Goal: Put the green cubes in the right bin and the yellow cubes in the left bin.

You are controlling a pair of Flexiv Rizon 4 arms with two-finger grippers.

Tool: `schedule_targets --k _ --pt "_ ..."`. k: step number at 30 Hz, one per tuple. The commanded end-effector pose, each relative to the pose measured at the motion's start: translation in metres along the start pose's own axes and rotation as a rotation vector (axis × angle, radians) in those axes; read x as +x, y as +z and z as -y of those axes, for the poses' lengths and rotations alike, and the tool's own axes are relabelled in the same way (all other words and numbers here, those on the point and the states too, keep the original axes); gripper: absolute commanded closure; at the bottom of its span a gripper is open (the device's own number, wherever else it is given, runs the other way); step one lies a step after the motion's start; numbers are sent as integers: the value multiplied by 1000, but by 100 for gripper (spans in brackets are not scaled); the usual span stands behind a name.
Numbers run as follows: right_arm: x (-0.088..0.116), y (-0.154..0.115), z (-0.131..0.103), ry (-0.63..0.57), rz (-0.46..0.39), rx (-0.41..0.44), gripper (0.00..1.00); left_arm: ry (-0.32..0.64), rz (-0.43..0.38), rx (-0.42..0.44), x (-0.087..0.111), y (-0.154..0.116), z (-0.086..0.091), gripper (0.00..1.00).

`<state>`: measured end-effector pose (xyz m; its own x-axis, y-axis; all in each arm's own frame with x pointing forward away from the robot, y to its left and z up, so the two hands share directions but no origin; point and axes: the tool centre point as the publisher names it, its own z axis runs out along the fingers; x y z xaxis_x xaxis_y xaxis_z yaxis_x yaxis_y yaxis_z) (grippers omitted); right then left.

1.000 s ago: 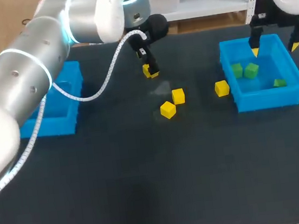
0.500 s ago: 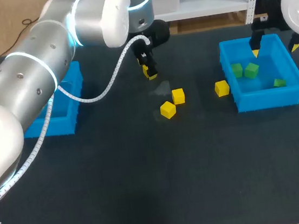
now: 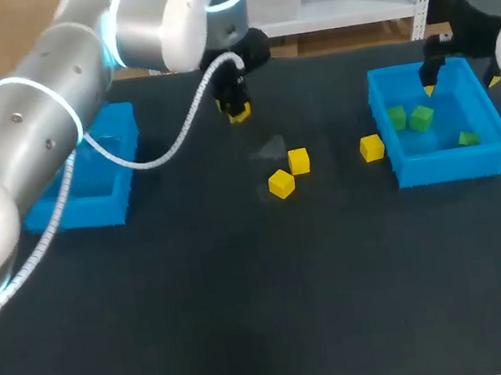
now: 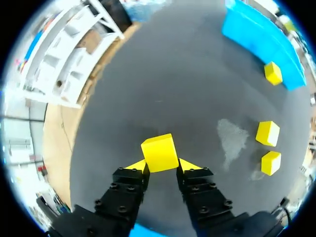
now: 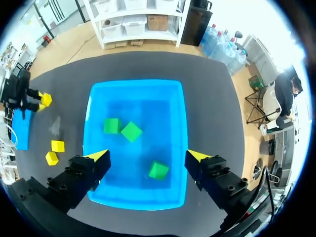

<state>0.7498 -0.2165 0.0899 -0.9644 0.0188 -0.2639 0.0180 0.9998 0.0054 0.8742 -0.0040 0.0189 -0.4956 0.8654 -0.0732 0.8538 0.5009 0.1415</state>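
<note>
Three green cubes (image 3: 421,118) sit in the right bin (image 3: 449,166) at 3 o'clock, so that half looks done; the right gripper (image 5: 148,157) hangs open and empty above it. The left gripper (image 4: 163,165) is clamped on one yellow cube (image 4: 159,152) above the bench (image 3: 248,316) near 12 o'clock. Three loose yellow cubes (image 3: 298,160) lie mid-bench, and none shows in the left bin (image 3: 98,211) at 9 o'clock.

One yellow cube (image 3: 238,111) is near the top middle of the frame, pinched between the two fingers of the left gripper (image 4: 162,166). Three more yellow cubes lie on the dark table (image 3: 248,316). Two (image 3: 298,160) (image 3: 281,184) are close together in the middle. One (image 3: 372,147) is just beside the left wall of the right bin (image 3: 449,168). This blue box sits at the right of the frame. It holds three green cubes, two side by side (image 3: 396,117) (image 3: 421,118) and one alone (image 3: 468,138). The left bin (image 3: 80,214), also blue, sits at the left.
</note>
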Motion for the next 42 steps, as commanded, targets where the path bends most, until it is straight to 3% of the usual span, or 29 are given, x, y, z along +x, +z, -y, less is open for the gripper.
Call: schedule_targets --k 1,7,12,16,21,33,34,35,40,42 --pt "6 -1 1 2 255 3 0 -71 152 -60 44 -44 -13 100" --pt "6 -1 1 2 255 3 0 -291 238 -167 100 -98 -63 100" --pt "6 -1 1 2 255 3 0 -444 239 -214 162 -121 -86 100" --pt "6 -1 1 2 255 3 0 -504 208 -216 207 -123 -84 100" --pt "6 -1 1 2 255 3 0 -558 151 -188 251 -115 -66 100" --pt "6 -1 1 2 255 3 0 -618 57 -123 288 -80 -50 100" --pt "6 -1 1 2 255 3 0 -619 47 -121 288 -79 -49 88" --pt "6 -1 1 2 255 3 0 -619 49 -109 288 -78 -49 1" --pt "6 -1 1 2 255 3 0 -589 84 -93 271 -85 -44 0" --pt "6 -1 1 2 255 3 0 -539 131 -78 251 -95 -38 0"
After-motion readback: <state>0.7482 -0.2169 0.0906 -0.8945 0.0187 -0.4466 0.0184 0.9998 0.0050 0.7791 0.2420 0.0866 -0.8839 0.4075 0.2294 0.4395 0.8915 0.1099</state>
